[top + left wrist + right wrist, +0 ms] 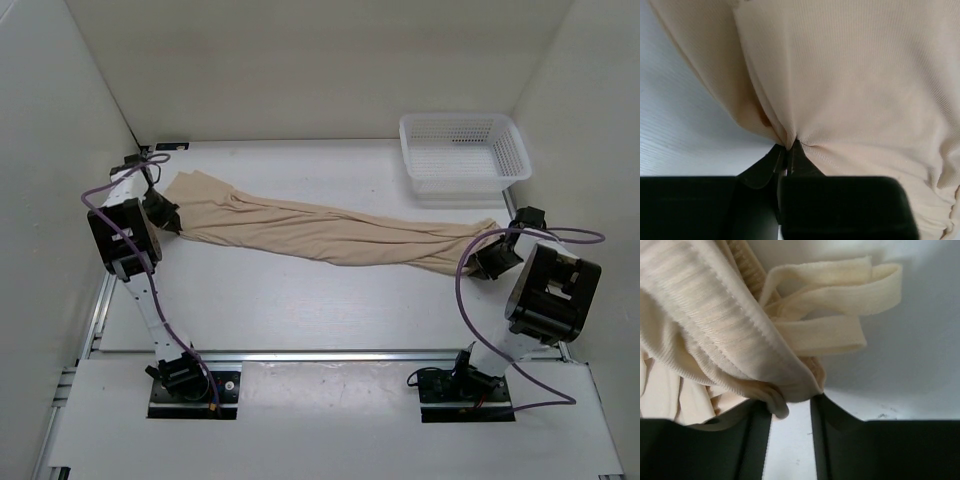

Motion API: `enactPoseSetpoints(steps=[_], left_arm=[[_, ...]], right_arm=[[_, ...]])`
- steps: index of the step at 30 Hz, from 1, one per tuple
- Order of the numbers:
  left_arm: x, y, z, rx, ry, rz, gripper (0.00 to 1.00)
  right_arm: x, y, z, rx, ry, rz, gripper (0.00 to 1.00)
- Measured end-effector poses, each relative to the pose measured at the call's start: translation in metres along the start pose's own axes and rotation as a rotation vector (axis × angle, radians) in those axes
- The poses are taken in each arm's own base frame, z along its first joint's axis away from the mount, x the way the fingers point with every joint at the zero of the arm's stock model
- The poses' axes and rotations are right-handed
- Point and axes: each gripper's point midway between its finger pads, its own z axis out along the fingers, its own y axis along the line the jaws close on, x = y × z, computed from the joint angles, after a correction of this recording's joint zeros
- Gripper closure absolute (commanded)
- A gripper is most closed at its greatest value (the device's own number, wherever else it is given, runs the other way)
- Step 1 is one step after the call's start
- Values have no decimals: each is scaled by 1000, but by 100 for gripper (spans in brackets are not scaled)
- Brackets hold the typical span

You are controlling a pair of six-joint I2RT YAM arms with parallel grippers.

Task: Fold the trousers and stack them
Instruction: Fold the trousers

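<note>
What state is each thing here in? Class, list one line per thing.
trousers: unfolded, stretched lengthwise across the table.
left hand: shut on the trousers' fabric.
right hand: jaws apart, fabric at their tips, not clamped.
basket: upright, empty.

Readable text: none in the three views.
Labels or brands: none readable on the trousers (330, 235) or the basket (465, 186).
Numbers, signs: none.

A: What lies on the white table (300, 310)?

B: Beige trousers (330, 235), stretched out long. One end lies just in front of a white mesh basket (465, 183), the other far to its left.
</note>
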Motion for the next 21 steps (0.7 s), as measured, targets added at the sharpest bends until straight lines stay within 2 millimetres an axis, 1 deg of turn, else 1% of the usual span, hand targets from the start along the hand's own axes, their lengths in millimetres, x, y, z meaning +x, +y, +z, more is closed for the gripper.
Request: enactPoseSetpoints(steps=[1,2,4,5,8,11,13,15,17,18,20,21], left_arm=[[-1,-1,0,3,1,-1,90],[-4,-1,0,5,-2,-4,90],[-8,-3,0,8,-7,-7,90],[-10,-5,-1,12,-13,-8,90],[-19,-10,-3,24,-31,-9,90],[-33,-21,-12,52,-63,-7,90],[-45,-30,-24,83,-94,-6,90],[-58,-40,-42,123,-132,-6,90],[-68,-46,-56,156,-168,-7,90],[-70,-46,-61,165,-178,-9,90],[-70,-44,-70,173,-189,-15,90],[-67,-41,-71,171,-190,-17,90]], right_arm=[[-4,3,1,-2,-6,2,75],[-9,5,2,-4,-11,3,87],[-18,12,1,-7,-20,-5,98],[-24,16,0,-10,-28,-8,100],[-47,35,-8,-38,-71,-18,100],[-68,55,-25,-76,-123,-33,100],[-82,69,-39,-99,-155,-48,100],[-96,82,-54,-124,-194,-65,100],[-104,90,-63,-142,-219,-75,100],[-105,92,-64,-145,-223,-77,100],[-100,88,-64,-137,-215,-75,100],[-96,84,-63,-128,-210,-71,100]])
